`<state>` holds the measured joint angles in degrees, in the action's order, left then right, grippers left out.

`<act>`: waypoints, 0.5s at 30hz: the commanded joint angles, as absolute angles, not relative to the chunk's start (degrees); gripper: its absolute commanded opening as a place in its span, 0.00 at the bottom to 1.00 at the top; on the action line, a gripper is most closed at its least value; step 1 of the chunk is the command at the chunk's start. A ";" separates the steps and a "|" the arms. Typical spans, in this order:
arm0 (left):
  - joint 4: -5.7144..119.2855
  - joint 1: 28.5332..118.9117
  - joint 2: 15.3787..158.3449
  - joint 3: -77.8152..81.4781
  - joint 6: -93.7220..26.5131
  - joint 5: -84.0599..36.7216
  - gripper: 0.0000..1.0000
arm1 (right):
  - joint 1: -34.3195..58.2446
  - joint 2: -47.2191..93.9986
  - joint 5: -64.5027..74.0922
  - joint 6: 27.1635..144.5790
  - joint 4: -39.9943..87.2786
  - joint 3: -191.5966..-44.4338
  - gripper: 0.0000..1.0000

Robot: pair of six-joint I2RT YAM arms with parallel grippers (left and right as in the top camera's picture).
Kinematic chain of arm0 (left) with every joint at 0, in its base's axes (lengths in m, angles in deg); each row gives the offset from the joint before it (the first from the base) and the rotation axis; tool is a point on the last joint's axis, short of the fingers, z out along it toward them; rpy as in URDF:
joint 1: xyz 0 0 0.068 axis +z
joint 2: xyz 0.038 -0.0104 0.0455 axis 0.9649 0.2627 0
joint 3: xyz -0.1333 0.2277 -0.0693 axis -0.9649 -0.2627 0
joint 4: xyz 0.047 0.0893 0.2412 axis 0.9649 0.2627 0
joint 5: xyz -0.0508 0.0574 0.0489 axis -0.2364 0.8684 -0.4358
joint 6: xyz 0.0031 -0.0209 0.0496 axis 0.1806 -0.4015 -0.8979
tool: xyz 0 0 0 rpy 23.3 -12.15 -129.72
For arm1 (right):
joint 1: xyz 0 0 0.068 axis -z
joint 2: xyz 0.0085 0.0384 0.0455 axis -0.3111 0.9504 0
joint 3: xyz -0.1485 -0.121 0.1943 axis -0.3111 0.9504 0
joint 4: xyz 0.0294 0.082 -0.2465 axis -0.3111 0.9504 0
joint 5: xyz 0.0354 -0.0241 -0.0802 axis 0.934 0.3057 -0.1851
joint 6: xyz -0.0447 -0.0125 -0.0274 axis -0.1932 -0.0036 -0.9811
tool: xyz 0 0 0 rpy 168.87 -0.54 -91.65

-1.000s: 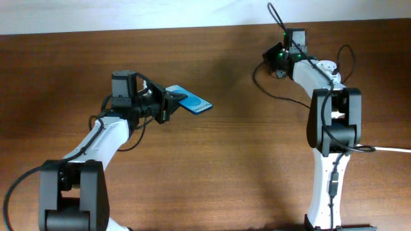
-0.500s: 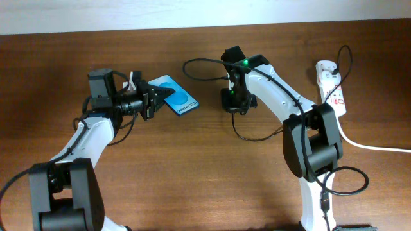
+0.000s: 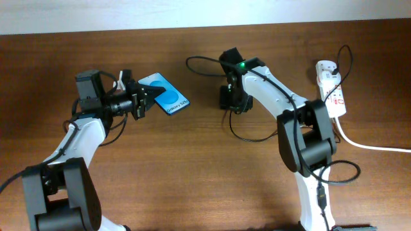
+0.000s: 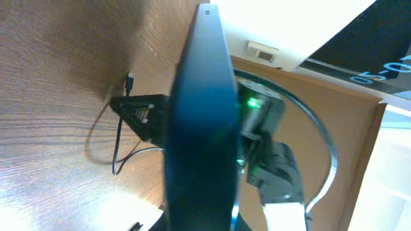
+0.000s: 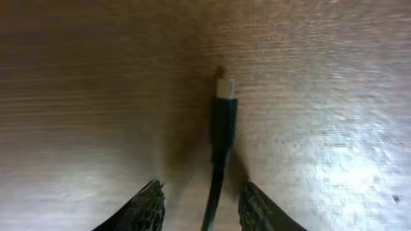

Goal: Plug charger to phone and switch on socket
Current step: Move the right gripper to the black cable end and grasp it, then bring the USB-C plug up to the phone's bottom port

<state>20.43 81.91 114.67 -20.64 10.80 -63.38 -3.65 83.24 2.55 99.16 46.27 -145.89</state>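
My left gripper (image 3: 142, 101) is shut on the phone (image 3: 166, 93) and holds it above the table at the left, blue screen up. In the left wrist view the phone (image 4: 202, 128) shows edge-on as a dark slab. My right gripper (image 3: 230, 102) points down at the table's middle. In the right wrist view its fingers (image 5: 201, 187) are open astride the charger (image 5: 223, 122), whose connector tip lies flat on the wood, pointing away. The thin cable (image 3: 245, 137) loops over the table towards the right. The white socket (image 3: 332, 86) lies at the far right.
The socket's thick white cord (image 3: 376, 146) runs off the right edge. A thicker black robot cable (image 3: 192, 61) arcs over the right arm. The wooden table (image 3: 192, 167) ends at a white wall along the back.
The right arm has swung from the back right to the table's middle, down over the charger tip. The left arm has drawn the phone leftwards.
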 commanded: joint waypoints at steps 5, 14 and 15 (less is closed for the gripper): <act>20.03 82.24 114.63 -19.33 7.80 -65.74 0.00 | -1.62 85.12 1.75 99.93 45.29 -145.17 0.21; 14.13 82.10 114.63 -19.33 6.78 -68.28 0.00 | 1.33 76.21 24.35 92.49 53.36 -145.74 0.04; 6.29 82.06 114.63 -19.33 7.48 -69.81 0.00 | 1.77 72.03 26.66 88.95 57.77 -145.72 0.04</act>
